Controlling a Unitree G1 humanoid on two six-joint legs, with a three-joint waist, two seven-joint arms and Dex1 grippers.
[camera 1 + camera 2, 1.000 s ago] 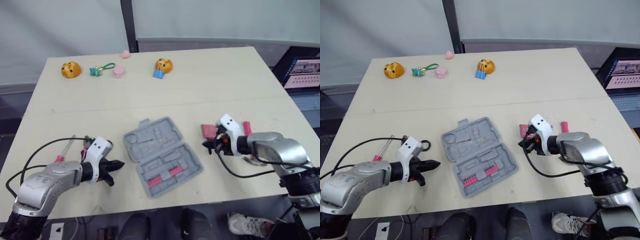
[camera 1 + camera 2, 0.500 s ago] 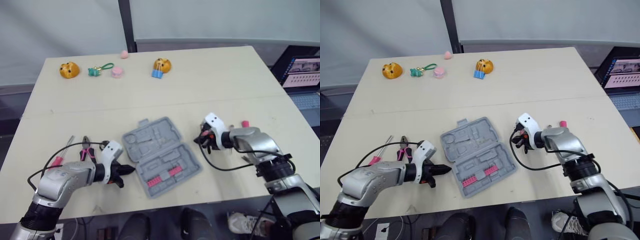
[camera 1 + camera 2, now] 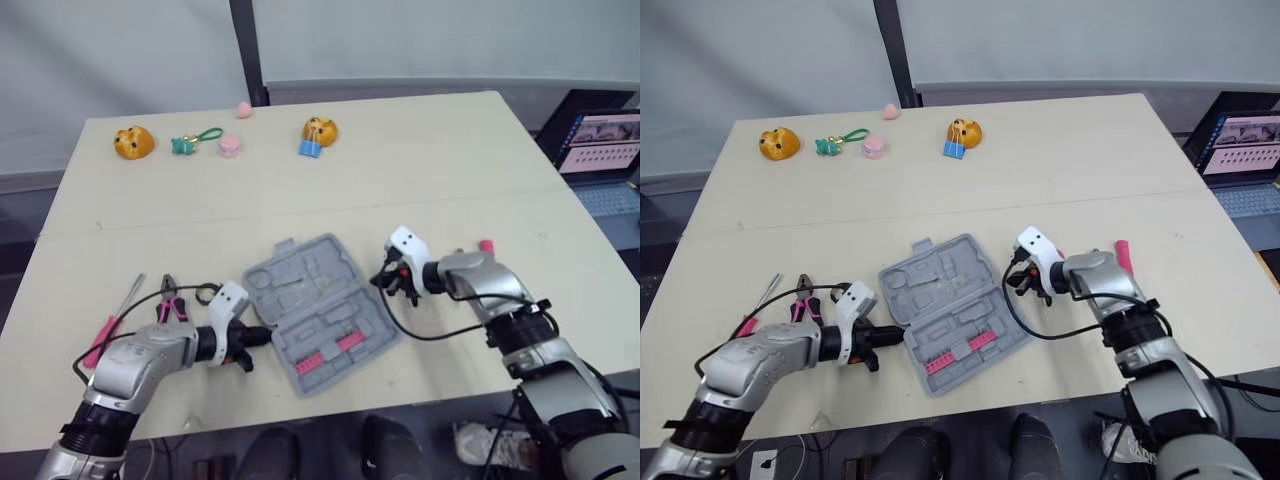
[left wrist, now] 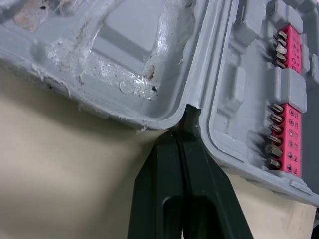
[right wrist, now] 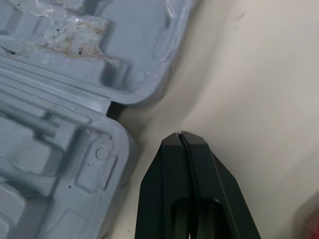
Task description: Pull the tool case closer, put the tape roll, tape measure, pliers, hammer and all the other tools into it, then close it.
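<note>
Tool case (image 3: 322,310) is lying open at the desk's (image 3: 430,170) front middle, with its handle pointing away and slightly left and its hinge line running near-left to far-right. Left gripper (image 4: 185,124), fingers clenched and empty, is touching the hinge notch. Right gripper (image 5: 180,135), also clenched, is sitting just beside the opposite notch. Pliers (image 3: 170,300) are lying to the left. A laptop (image 3: 600,135) is glowing off right.
</note>
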